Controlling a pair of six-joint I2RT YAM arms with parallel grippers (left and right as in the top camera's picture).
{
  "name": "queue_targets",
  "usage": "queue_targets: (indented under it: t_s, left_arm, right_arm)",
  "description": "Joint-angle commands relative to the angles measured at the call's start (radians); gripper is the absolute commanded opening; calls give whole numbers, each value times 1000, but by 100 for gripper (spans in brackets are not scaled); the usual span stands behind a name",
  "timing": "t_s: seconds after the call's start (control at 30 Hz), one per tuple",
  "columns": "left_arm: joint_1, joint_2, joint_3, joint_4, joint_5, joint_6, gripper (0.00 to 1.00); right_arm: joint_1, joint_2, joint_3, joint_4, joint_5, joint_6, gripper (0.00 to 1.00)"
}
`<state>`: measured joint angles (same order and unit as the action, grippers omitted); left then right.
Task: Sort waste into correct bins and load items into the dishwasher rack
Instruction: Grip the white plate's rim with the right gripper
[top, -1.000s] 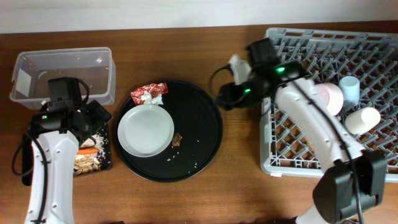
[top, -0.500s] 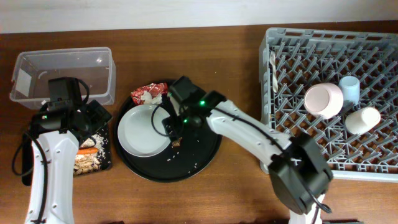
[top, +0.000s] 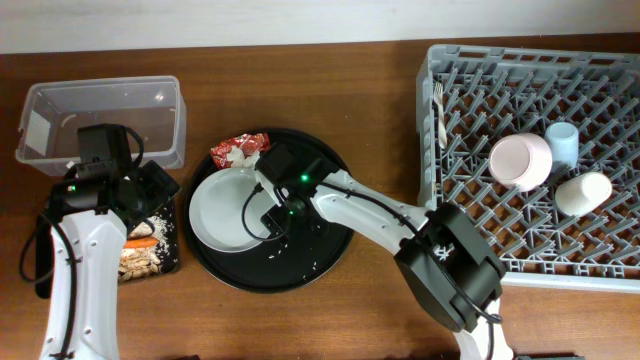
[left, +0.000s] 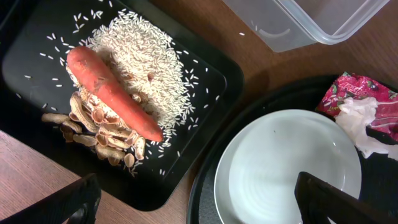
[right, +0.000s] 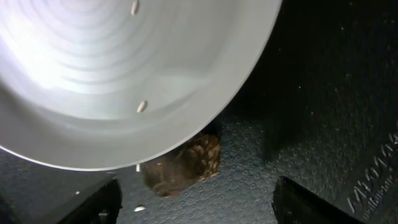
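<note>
On the round black tray (top: 322, 190), the pale grey plate (top: 233, 210) lies at the left with the crumpled red-and-white wrapper (top: 238, 150) behind it. My right gripper (top: 272, 213) is low over the plate's right rim. In the right wrist view it (right: 196, 208) is open, and the small brown lump (right: 183, 165) sits just ahead between the fingers, half under the plate (right: 124, 74). My left gripper (left: 199, 211) hangs open above the flat black tray (left: 208, 81), which holds the carrot (left: 112, 93), rice (left: 146, 62) and beige scraps (left: 99, 130). Nothing is held.
The clear tub (top: 100, 120) stands at the back left. The grey dishwasher rack (top: 480, 240) fills the right side and holds the pinkish bowl (top: 520, 160), blue cup (top: 562, 143), white cup (top: 583, 192) and white fork (top: 440, 110).
My right arm has swung from the rack's left edge, leaving the fork in the rack, across to the round tray and settled by the plate's right rim. The left arm has not moved.
</note>
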<state>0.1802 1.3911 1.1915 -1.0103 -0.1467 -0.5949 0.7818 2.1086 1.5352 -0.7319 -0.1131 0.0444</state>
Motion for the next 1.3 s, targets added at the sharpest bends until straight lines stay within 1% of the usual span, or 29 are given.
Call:
queue_targets:
  t_s: [0.0,0.2,0.23,0.3,0.53,0.6,0.67,0.7,0.77,0.8,0.87,1.0,1.1,1.2,1.27]
  left_arm:
    - [4,-17,19,-2,0,5,99]
    - [4,-17,19,-2,0,5,99]
    - [4,-17,19,-1,0,5,99]
    - [4,-17,19,-2,0,5,99]
    - [4,-17,19,-2,0,5,99]
    - [4,-17,19,-1,0,5,99]
    - [4,-17,19,-2,0,5,99]
    - [4,-17,19,-2,0,5,99]
    - [4,-17,19,-2,0,5,99]
    - [4,-17,19,-2,0,5,99]
    - [4,-17,19,-2,0,5,99]
    - [4,-17,19,-1,0,5,99]
    - [4,-17,19,-2,0,5,99]
    - [4,-17,19,-2,0,5,99]
    - [4,-17,19,-2,0,5,99]
  right_arm:
    - [10,25,12,4,24,-30,79]
    - [10,41,12,3,20,-24,78]
    - [10,41,13,4,20,14,75]
    - [10,37,13,3,20,58,75]
    - [10,-83,14,-26,17,94,75]
    - [8,-119,14,-31,17,119,82]
    - [0,-159,14,-20,13,146,96]
    - [-4,-167,14,-9,13,168,98]
    - [-11,-172,14,29,4,221,99]
    - [-11,-172,13,59,-11,227,99]
    - [-10,-169,13,114,-12,227,95]
    - [-9,-147,13,219,-6,232,80]
    - [-9,-105,13,237,79,318,77]
    - [-10,-55,13,264,102,331,77]
    - [-10,-20,13,290,100,331,74]
